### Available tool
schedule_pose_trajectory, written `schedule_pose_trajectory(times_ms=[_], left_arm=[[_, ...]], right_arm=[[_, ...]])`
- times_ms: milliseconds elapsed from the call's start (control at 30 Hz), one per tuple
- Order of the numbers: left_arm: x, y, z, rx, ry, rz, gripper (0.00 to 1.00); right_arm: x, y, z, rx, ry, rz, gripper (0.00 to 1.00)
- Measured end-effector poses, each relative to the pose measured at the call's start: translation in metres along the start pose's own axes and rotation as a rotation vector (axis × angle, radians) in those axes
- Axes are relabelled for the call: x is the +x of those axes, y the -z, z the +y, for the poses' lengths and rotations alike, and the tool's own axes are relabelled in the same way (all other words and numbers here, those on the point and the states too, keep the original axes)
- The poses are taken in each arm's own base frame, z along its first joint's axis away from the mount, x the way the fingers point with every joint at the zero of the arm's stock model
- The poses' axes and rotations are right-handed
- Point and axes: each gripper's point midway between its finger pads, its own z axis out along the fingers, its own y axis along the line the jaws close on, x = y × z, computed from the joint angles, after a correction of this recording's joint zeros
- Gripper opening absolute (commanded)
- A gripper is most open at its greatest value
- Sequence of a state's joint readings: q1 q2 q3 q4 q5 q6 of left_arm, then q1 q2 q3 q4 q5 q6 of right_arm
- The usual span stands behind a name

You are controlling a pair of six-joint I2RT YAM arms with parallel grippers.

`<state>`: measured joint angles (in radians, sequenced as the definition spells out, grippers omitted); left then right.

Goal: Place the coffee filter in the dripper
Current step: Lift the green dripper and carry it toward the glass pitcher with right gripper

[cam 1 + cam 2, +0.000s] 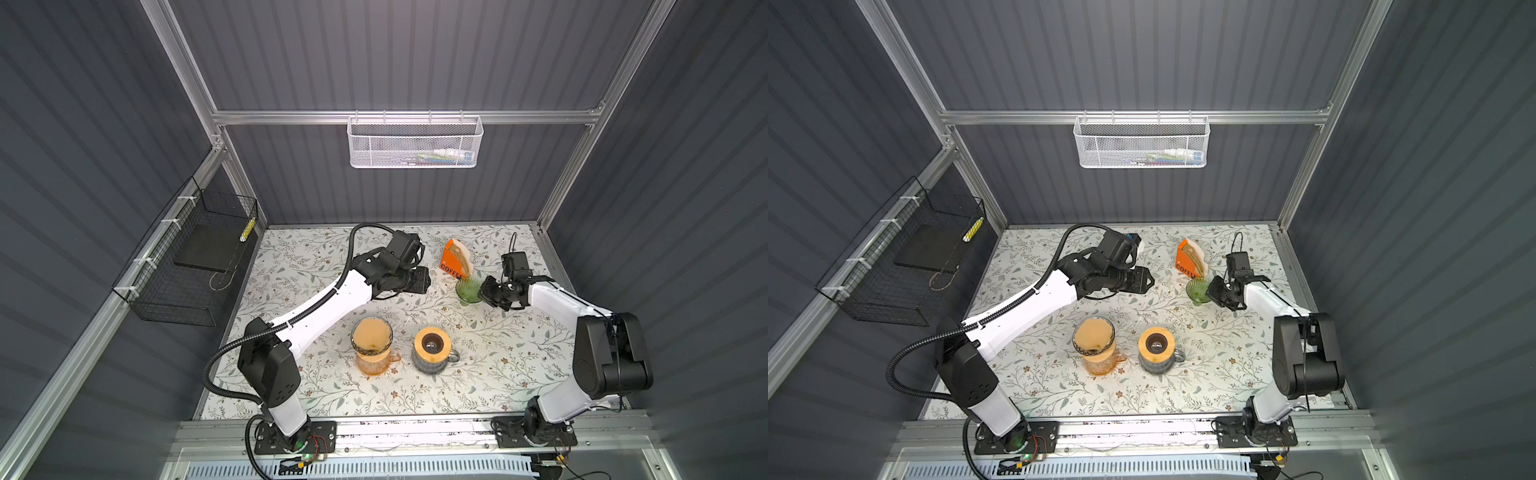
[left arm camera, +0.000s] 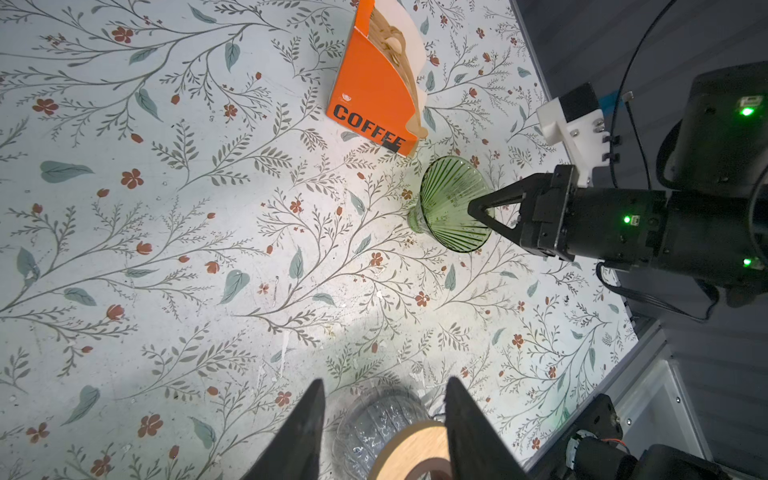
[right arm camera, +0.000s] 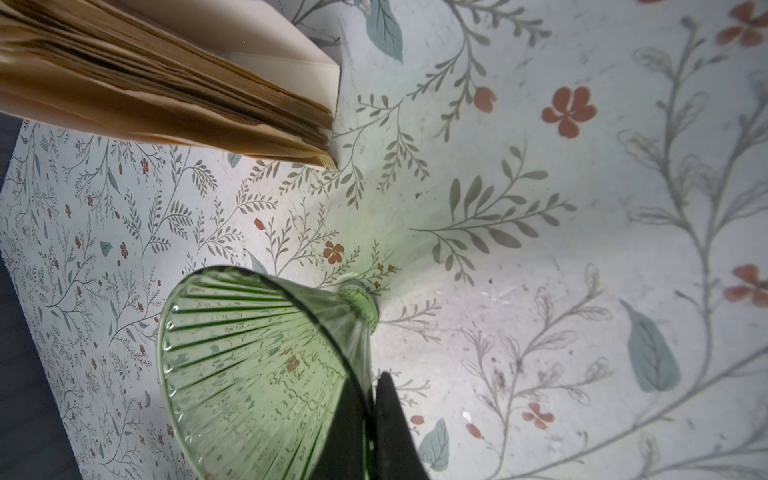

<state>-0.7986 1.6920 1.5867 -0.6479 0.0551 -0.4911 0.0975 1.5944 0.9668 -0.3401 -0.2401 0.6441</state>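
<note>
In both top views the green dripper (image 1: 466,287) rests on the floral table (image 1: 498,365) just beside the orange filter box (image 1: 449,264), with the right gripper (image 1: 483,290) at its rim. The left wrist view shows the left gripper (image 2: 384,384), its fingers apart and holding nothing. The right wrist view shows the right fingers (image 3: 395,436) clamped on the dripper's glass wall. The brown coffee filters (image 3: 166,91) are stacked in their box nearby.

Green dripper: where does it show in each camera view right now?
Top view: green dripper right of centre, just below the orange COFFEE filter box.
Top view: same spot.
Left wrist: beside that box.
Right wrist: close up, near the box's filters.
Shared landmark: the box.
</note>
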Motion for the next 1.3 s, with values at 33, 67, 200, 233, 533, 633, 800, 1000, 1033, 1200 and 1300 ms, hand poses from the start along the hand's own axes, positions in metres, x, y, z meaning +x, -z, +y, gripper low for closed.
schedule_pose_trajectory(times_ms=[33, 67, 200, 233, 533, 633, 800, 1000, 1033, 1200, 1300], left_arm=[[0.002, 0.0, 0.001, -0.002, 0.001, 0.001, 0.48], [0.004, 0.0, 0.002, -0.005, 0.003, 0.006, 0.48], [0.005, 0.0, 0.003, -0.007, 0.004, 0.01, 0.48], [0.005, 0.0, 0.003, -0.008, 0.004, 0.01, 0.48], [0.008, 0.008, 0.004, -0.008, 0.004, 0.01, 0.48], [0.009, 0.013, 0.004, -0.007, 0.003, 0.009, 0.48], [0.018, 0.02, 0.009, -0.016, 0.002, 0.017, 0.48], [0.036, 0.027, 0.02, -0.047, 0.006, 0.05, 0.47], [0.038, 0.028, 0.022, -0.053, 0.006, 0.052, 0.47], [0.059, 0.033, 0.036, -0.081, 0.008, 0.069, 0.46], [0.065, 0.038, 0.039, -0.083, 0.008, 0.067, 0.46]], right_arm=[[0.0, 0.0, 0.0, 0.0, 0.001, 0.0, 0.0], [0.001, 0.0, 0.0, 0.0, 0.001, 0.001, 0.0], [0.002, 0.004, 0.003, -0.004, 0.006, 0.0, 0.0], [0.002, 0.007, 0.005, -0.008, 0.009, -0.004, 0.0], [0.003, 0.061, 0.032, -0.09, 0.063, -0.087, 0.0], [0.01, 0.078, 0.038, -0.112, 0.087, -0.096, 0.0], [0.033, 0.106, 0.05, -0.153, 0.145, -0.087, 0.0], [0.073, 0.145, 0.071, -0.231, 0.266, -0.078, 0.0], [0.079, 0.149, 0.074, -0.242, 0.283, -0.075, 0.0], [0.108, 0.164, 0.081, -0.272, 0.356, -0.046, 0.0], [0.121, 0.168, 0.084, -0.277, 0.389, -0.032, 0.0]])
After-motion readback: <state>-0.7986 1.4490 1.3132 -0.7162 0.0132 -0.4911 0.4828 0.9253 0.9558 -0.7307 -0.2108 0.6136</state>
